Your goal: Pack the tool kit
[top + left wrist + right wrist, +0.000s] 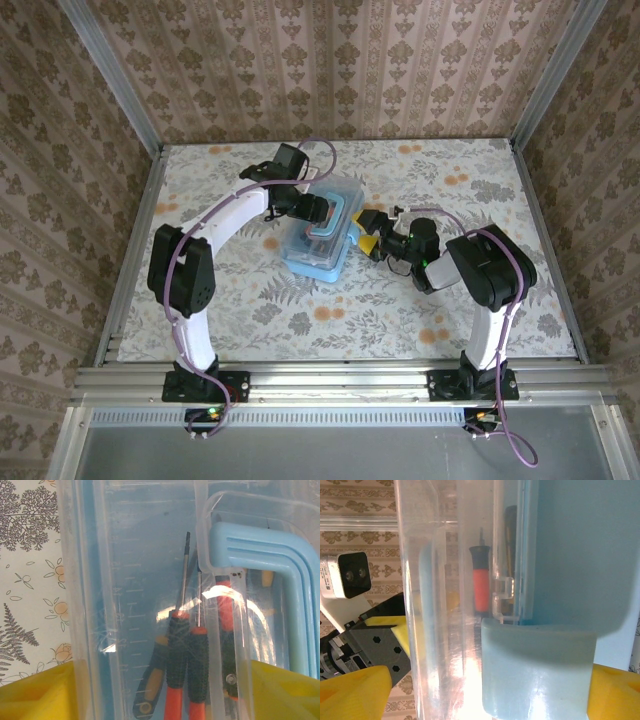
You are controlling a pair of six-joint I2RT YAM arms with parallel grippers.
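Observation:
The tool kit's light-blue translucent case lies mid-table with its clear lid down and blue handle on top. Several screwdrivers with orange-and-black handles lie inside, tips pointing away from me. My left gripper reaches down over the middle of the lid; its yellow fingers sit at the case's left edge and by the handle. My right gripper stands open at the case's right side. Its yellow fingers are spread wide on either side of the pale-blue latch. One screwdriver shows through the wall.
The floral tablecloth spreads on all sides of the case. Aluminium rails border the table, and patterned walls rise behind them. The left arm's white wrist camera shows just beyond the case.

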